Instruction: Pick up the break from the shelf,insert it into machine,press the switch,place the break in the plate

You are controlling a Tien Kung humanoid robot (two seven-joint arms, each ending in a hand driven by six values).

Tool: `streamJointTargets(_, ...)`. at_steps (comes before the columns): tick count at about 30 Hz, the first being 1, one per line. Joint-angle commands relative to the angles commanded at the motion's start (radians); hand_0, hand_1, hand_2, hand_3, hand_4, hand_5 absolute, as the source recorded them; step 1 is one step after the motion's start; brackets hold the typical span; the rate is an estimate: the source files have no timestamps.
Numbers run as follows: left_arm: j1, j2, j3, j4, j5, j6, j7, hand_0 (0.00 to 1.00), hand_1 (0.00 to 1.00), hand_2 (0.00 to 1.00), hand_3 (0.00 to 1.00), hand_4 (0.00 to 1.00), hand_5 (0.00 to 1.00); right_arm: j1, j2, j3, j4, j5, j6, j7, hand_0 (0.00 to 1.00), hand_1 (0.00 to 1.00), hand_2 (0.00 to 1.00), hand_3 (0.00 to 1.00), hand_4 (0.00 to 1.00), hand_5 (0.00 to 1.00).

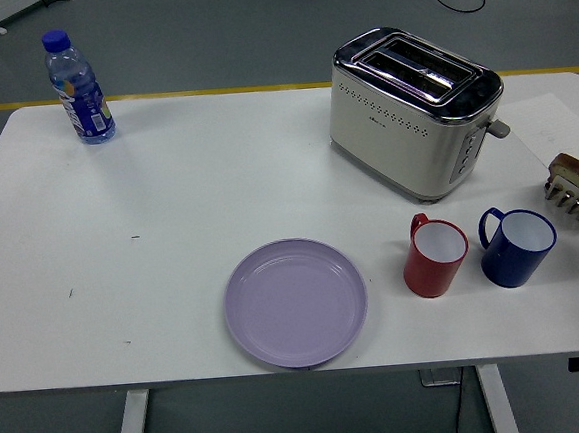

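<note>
Toaster (406, 102) first: cream and shiny silver, sitting toward the far right of the white worktop (169, 216), turned a little sideways. Two long slots on top, facing up. A small grey lever (500, 128) poking out of the toaster's right end, up near the top.

To the right of the toaster and a bit nearer: a small rack (575, 204) with pale prongs, right at the worktop's right edge and partly cut off by the picture. Bread (572, 166) resting on that rack, brown on top. Well apart from the toaster, not touching it.

In front of the toaster, nearer the worktop's front edge: a red mug (435, 257) and a blue mug (516, 247), side by side, both upright, both white inside. Handles pointing up and to the left. Red one on the left, blue one just beside it on the right.

In front of the toaster and to its left: a round purple plate (296, 301), flat on the worktop, close to the front edge, just left of the red mug.

Far to the left of the toaster, at the back corner: a water bottle (79, 88) with a blue cap and blue label, standing up.

No robot hand anywhere in sight, so cannot tell how open it is or what it holds.
</note>
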Motion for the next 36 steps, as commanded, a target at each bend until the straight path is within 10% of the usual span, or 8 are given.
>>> streamJointTargets(19, 0.0, 0.0, 0.031, 0.0, -0.023, 0.012, 0.002, 0.613, 0.517, 0.497, 0.588, 0.423, 0.899, 0.075, 0.003, -0.142, -0.073, -0.738, 0.061, -0.128, 0.965, 0.873, 0.923, 0.885, 0.849, 0.122)
streamJointTargets(36, -0.002, 0.0, 0.048, 0.0, -0.042, 0.018, 0.003, 0.613, 0.512, 0.491, 0.578, 0.409, 0.907, 0.17, 0.015, -0.197, -0.19, -0.736, 0.04, -0.204, 0.833, 0.78, 0.828, 0.824, 0.827, 0.139)
